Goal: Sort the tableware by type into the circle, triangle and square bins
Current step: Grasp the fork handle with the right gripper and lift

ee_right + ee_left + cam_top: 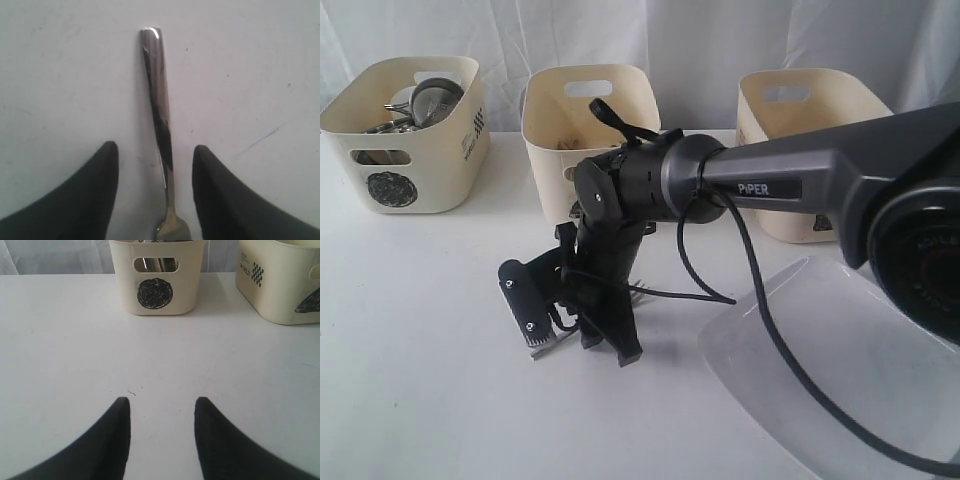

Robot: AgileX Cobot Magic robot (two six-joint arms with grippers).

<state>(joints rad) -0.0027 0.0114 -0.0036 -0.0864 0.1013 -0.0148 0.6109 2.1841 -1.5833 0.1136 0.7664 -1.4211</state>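
On the table [420, 350]: you have a plain white top, faintly scuffed, bare at near left.
Behind it: a white curtain [720, 40] closes the far side.
Far edge: circle bin [405, 135] at left with steel tableware [420, 105] inside, middle bin [560, 125], right bin [820, 110].
Fork [162, 125]: flat mid-table, its handle between your right gripper's [155, 146] fingers, which stand apart and clear of it.
Left gripper [162, 399]: fingers apart over bare table, facing the circle bin.
Plate [880, 340]: near right, cut off by the frame edge.
Hidden: your right arm [770, 180] covers the middle and right bins' marks, and the fork's tines run out of the wrist view.
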